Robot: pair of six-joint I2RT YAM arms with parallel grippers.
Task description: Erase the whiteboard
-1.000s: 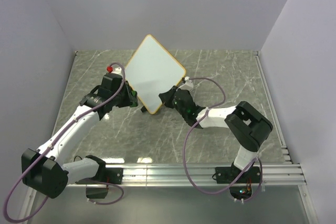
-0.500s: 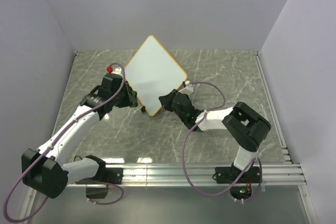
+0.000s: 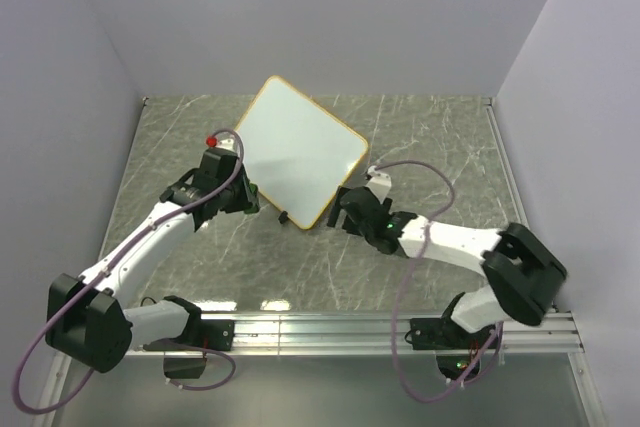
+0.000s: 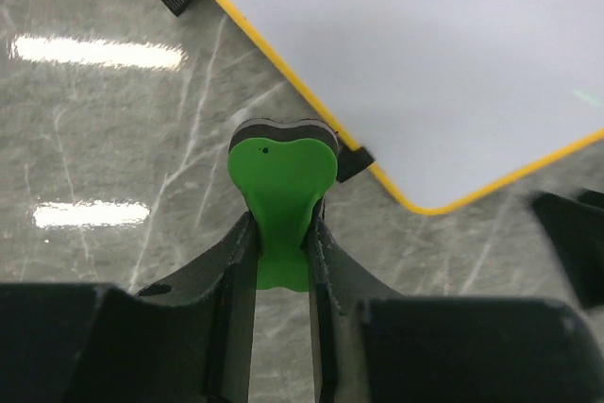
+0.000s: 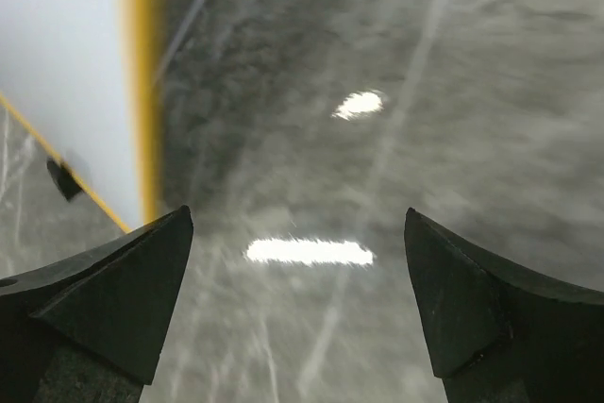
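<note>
Whiteboard point(image 3: 300, 152) sits toward the far middle of the bench point(image 3: 440, 147), apparently propped up on its small black feet, though how steeply it leans I can't tell. Its face reads blank from above and from the left wrist; no red marks that I can make out.

Left end effector point(image 4: 281, 224) is pinching the green eraser point(image 4: 283, 172) by its narrow tail, the wide padded head poking forward. That head hangs just beside the board's near edge, right next to one black foot point(image 4: 351, 163), and is not on the white surface.

Right end effector point(image 5: 297, 224) is spread wide with nothing between the fingers, moving near the board's corner. It looks apart from the orange-yellow frame point(image 5: 142, 92).

Here's the worry: nobody's bracing that board! With the right side holding nothing, a firm wipe from the left could shove the board across the slick stone or tip it backward. A low approach could also catch the eraser on the frame or that foot and lever the board up. And with only the thin tail pinched, a sideways drag might twist the eraser in the grip or pop it loose. If any faint marks remain, a light, skating pass would miss them.
</note>
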